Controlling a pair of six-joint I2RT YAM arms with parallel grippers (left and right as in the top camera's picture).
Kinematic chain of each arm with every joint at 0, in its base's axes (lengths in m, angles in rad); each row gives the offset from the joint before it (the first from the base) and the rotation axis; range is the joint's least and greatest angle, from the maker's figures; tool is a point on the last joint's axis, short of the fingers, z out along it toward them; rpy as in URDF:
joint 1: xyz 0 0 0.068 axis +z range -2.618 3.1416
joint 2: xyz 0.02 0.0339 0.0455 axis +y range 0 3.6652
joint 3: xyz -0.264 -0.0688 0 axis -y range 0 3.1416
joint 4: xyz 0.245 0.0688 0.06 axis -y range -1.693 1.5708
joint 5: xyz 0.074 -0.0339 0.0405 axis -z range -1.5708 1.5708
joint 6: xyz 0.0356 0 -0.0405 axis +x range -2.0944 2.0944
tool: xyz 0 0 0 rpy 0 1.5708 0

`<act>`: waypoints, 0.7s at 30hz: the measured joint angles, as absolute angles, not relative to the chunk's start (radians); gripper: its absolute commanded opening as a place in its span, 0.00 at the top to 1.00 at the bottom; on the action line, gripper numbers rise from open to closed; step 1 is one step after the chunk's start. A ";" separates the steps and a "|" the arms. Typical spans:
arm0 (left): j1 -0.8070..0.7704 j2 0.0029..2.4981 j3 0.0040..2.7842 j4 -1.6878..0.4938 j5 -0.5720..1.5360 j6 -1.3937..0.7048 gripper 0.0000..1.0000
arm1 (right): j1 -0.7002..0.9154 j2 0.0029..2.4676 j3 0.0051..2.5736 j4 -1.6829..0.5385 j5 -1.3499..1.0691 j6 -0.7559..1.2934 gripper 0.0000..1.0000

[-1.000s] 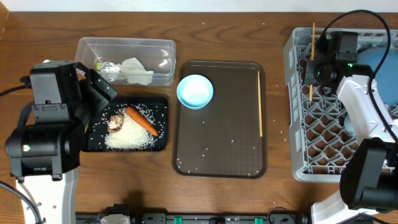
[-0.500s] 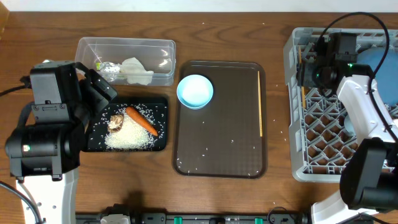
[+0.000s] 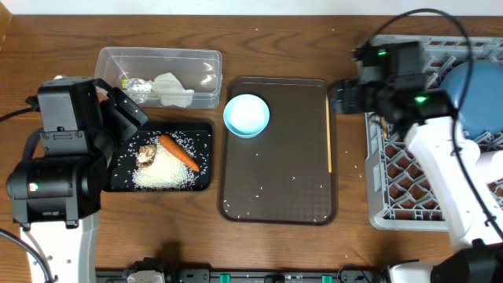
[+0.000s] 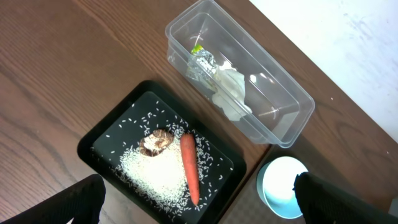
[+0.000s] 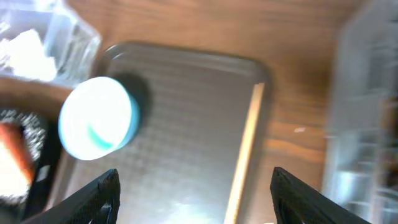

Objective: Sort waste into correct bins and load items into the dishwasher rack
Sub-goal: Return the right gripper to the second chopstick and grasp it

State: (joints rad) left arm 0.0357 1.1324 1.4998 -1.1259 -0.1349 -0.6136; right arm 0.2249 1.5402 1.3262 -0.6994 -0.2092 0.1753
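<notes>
tabletop (image 3: 354, 244): brown wood grain, with things spread from left to right.
clear tub (image 3: 157, 51): sat at the back left; crumpled white paper (image 3: 171, 88) and a shiny wrapper (image 3: 137, 88) lay inside, side by side.
black tray (image 3: 203, 179): lay just in front of the clear tub; it held a heap of rice (image 3: 163, 174), with a carrot (image 3: 179, 152) and a brown lump (image 3: 146, 154) at the heap's back edge.
brown tray (image 3: 275, 181): lay in the middle; a light-blue cup (image 3: 247, 115) sat at its back left corner and one chopstick (image 3: 328, 130) lay along its right rim.
rack (image 3: 393, 189): stood right of the brown tray; a blue plate (image 3: 475, 94) sat in its back part, partly hidden by the right arm.
left end effector (image 4: 199, 211): fingers were wide apart with nothing between them, above the black tray and clear tub.
right end effector (image 5: 194, 177): fingers were apart and empty, above the brown tray's back right corner, near the chopstick's far end; its wrist view was blurred.
</notes>
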 measured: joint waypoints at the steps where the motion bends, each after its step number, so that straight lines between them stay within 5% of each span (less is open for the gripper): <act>1: 0.036 1.132 1.500 -1.126 -0.135 -0.614 0.02 | 0.255 1.549 1.326 -0.706 -0.186 0.200 0.29; 9: 0.036 1.132 1.500 -1.126 -0.135 -0.614 0.02 | 0.436 1.739 1.326 -0.715 0.030 0.400 0.30; 21: 0.036 1.132 1.500 -1.126 -0.135 -0.614 0.02 | 0.434 1.940 1.326 -0.708 0.131 0.532 0.32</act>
